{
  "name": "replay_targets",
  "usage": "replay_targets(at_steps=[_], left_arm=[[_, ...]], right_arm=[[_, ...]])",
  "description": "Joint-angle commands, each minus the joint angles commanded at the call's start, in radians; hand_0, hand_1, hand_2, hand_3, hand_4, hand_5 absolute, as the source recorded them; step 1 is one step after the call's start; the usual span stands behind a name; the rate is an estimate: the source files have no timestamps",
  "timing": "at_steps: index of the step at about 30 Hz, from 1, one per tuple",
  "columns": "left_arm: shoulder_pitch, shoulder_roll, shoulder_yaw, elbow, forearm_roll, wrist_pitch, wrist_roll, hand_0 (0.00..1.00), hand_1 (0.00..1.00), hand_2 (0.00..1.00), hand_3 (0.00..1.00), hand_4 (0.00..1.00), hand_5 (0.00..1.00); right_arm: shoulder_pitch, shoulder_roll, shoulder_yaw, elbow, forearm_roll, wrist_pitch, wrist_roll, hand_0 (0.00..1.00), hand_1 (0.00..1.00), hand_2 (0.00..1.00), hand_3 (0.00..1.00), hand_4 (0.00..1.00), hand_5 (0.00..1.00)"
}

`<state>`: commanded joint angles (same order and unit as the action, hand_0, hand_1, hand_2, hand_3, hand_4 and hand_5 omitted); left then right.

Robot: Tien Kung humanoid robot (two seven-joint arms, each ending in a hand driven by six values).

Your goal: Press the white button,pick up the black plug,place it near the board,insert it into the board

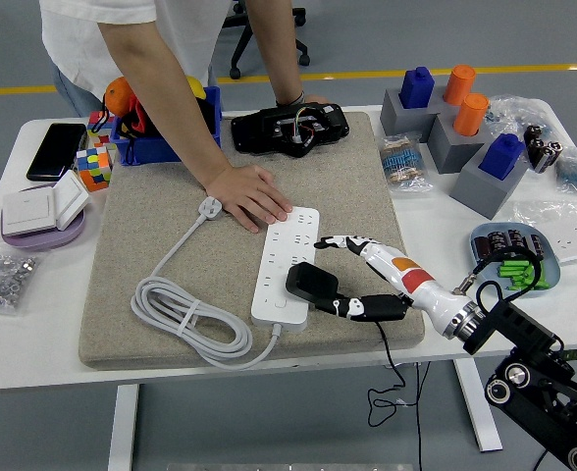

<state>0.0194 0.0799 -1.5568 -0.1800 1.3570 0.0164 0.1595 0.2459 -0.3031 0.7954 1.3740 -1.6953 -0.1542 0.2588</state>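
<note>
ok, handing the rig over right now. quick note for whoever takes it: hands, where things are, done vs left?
Right hand: fingers open, holding nothing, beside the black plug, thumb close to it; I cannot tell if they touch.
Left hand: not in view.
Black plug sits on the white power strip, at its near right part; whether it is fully seated cannot be told.
Strip lies on the felt mat; a person's hand presses down its far end.
Done: plug brought to the board, apparently inserted.
Left: confirm seating, clear the hand. Button press cannot be judged from this view.
</note>
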Motion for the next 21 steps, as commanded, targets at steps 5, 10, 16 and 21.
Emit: replay_targets(at_steps=[5,10,16,21], left_arm=[[-0.002,-0.001,0.002,0.000,-0.002,-0.001,-0.001,0.470,0.494,0.514,0.570,0.606,0.253],[-0.002,0.000,0.000,0.000,0.001,-0.001,0.000,0.470,0.494,0.515,0.570,0.606,0.252],[0.001,0.000,0.003,0.000,0.001,-0.001,0.001,0.468,0.495,0.514,0.571,0.606,0.252],[0.001,0.002,0.007,0.000,0.000,-0.001,0.001,0.468,0.495,0.514,0.571,0.606,0.252]], right_arm=[[-0.027,-0.016,0.001,-0.024,0.007,-0.005,0.042,0.990,0.955,0.916,0.887,0.880,0.850],[-0.047,-0.027,-0.019,-0.034,0.014,-0.012,0.066,0.990,0.954,0.916,0.886,0.860,0.857],[-0.057,-0.025,-0.039,-0.020,0.014,-0.025,0.074,0.992,0.952,0.908,0.878,0.851,0.847],[-0.052,-0.016,-0.050,-0.004,0.010,-0.029,0.066,0.992,0.952,0.908,0.878,0.851,0.847]])
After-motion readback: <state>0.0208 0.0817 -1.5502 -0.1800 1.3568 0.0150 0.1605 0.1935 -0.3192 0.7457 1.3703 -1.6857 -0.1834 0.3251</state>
